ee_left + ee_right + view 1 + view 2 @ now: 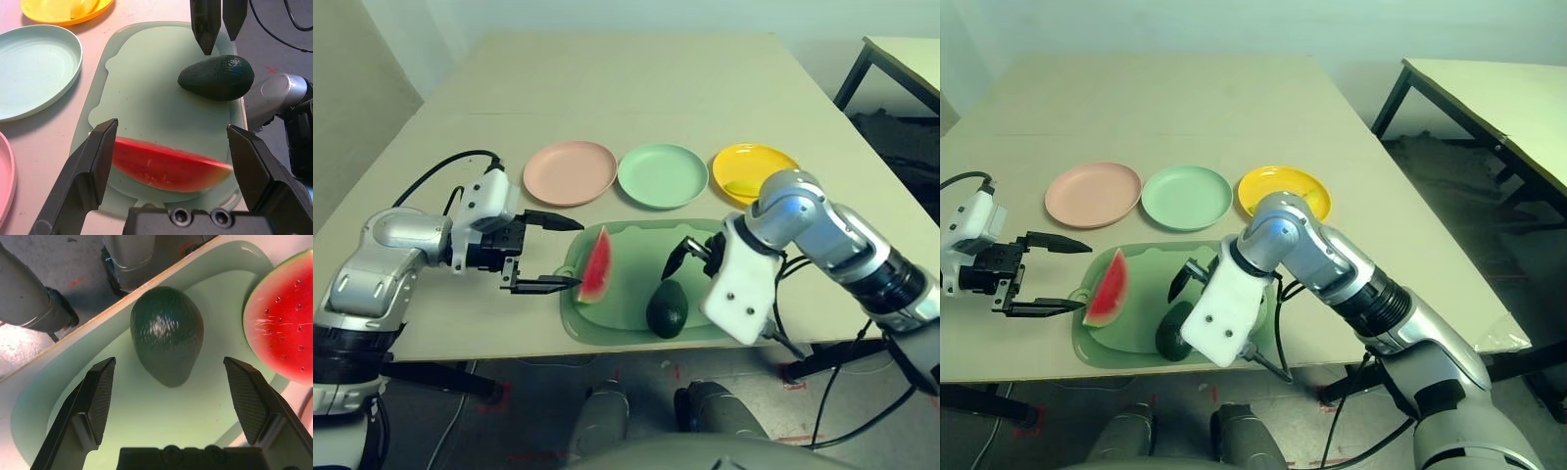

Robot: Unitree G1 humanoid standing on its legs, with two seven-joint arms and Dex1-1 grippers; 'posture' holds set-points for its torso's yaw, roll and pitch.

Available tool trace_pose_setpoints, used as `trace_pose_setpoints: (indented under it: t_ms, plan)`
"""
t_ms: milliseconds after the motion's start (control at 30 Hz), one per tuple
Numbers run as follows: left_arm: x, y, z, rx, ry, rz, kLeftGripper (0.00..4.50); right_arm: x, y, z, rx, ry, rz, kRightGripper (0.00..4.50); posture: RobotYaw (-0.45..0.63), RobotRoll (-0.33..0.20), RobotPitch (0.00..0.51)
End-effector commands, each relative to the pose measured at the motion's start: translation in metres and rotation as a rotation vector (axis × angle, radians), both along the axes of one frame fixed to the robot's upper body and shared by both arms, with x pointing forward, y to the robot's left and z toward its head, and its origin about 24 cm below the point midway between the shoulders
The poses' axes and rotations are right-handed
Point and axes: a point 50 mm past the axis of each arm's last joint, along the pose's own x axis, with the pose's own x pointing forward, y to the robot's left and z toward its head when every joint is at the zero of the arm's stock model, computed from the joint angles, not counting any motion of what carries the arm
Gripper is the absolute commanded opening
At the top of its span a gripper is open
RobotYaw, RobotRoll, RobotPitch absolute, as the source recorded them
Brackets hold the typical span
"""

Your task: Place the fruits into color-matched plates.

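In the left eye view, the banana [742,188] is held by the yellow plate [766,163] at upper right, beside the mint plate [663,176] and pink plate [570,173]. On the cutting board [636,235], the watermelon wedge [596,267] is flanked by the spread left gripper [570,254], and the avocado [667,309] is set near the table's [489,328] front edge, below the opened right gripper [683,257]. Bare tabletop is left beyond the plates.
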Motion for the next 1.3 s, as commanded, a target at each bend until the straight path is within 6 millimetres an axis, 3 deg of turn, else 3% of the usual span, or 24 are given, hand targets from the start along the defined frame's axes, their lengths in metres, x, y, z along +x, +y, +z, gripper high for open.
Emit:
trace_pose_setpoints:
  t_ms: [33, 1300]
  plan:
    - [-0.001, -0.001, 0.004, 0.015, -0.007, -0.014, 4.5, 0.0, 0.005, -0.006, 0.002, 0.011, -0.008, 4.46, 0.08, 0.0, 0.103]
    - [-0.001, 0.007, 0.006, 0.028, -0.013, 0.011, 4.5, 0.0, 0.019, -0.027, -0.005, 0.076, -0.019, 4.46, 0.09, 0.0, 0.114]
